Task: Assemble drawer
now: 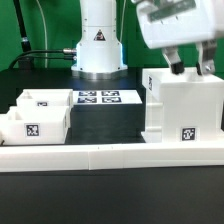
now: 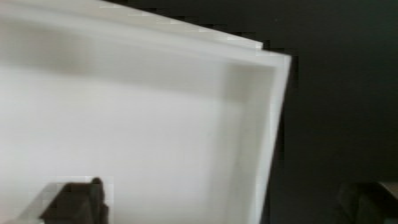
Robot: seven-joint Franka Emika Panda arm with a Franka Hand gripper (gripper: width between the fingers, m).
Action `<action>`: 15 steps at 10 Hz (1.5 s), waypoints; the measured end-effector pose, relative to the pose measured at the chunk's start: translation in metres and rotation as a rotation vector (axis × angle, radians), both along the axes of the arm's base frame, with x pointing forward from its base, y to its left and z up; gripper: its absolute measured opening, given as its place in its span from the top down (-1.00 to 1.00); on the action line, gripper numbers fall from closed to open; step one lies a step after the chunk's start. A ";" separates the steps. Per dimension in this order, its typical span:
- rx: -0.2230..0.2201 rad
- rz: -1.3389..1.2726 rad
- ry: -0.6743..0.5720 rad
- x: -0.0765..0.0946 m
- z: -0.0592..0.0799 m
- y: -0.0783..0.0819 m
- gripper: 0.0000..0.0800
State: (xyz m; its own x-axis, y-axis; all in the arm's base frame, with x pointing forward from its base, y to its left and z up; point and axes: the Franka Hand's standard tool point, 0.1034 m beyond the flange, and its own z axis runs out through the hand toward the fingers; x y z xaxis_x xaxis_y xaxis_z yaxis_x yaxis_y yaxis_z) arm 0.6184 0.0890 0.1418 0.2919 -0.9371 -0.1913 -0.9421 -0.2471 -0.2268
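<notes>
The drawer's large white casing [image 1: 183,105] stands upright at the exterior view's right, with a square tag low on its front. My gripper [image 1: 190,68] hangs right over its top, one dark finger on each side of the casing's upper edge. In the wrist view the casing [image 2: 143,120] fills most of the frame, and its edge runs between my fingers [image 2: 75,200]. The gripper [image 2: 222,205] is open, and the fingers stand well apart from the wall. Two small white trays [image 1: 35,122] [image 1: 45,100] sit one behind the other at the exterior view's left, each with a tag.
The marker board [image 1: 108,98] lies flat between the trays and the casing. A long low white rail [image 1: 110,155] runs along the front. The robot's white base [image 1: 98,45] stands behind, on the black table.
</notes>
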 end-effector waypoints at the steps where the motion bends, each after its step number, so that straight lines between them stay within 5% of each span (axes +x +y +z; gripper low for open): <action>1: -0.002 0.021 -0.014 -0.004 0.009 -0.005 -0.62; 5: -0.035 0.212 -0.052 -0.007 0.008 -0.008 -0.62; 7: -0.121 0.588 -0.055 -0.019 0.007 -0.024 -0.62; 10: -0.171 0.917 -0.126 -0.028 0.004 -0.063 -0.62; 14: -0.212 1.192 -0.177 -0.030 0.001 -0.069 -0.62; 15: -0.235 1.269 -0.151 -0.039 -0.007 -0.082 -0.62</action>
